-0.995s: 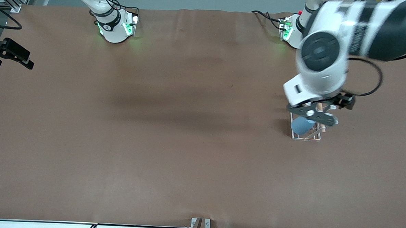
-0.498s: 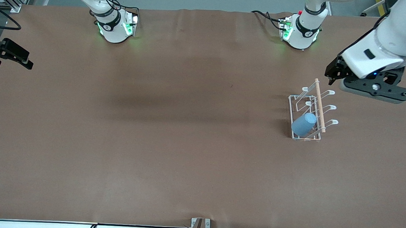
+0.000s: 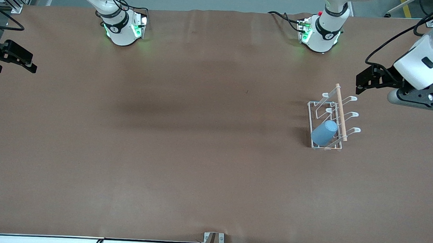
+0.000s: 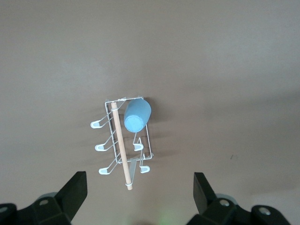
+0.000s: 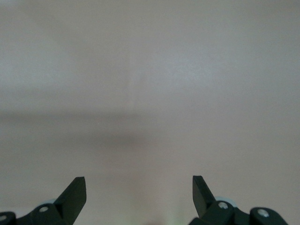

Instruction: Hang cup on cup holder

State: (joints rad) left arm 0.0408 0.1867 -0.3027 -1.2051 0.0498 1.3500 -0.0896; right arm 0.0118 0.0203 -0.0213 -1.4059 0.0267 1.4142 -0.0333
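We found the light-blue plastic cup hung on the white wire cup holder. Left gripper spread above it; right gripper waited, spread.

Left gripper raised, jaws spread; right gripper waits, spread

Light-blue cup, white wire cup holder with pale wooden rod, brown table, black-fingered hands.
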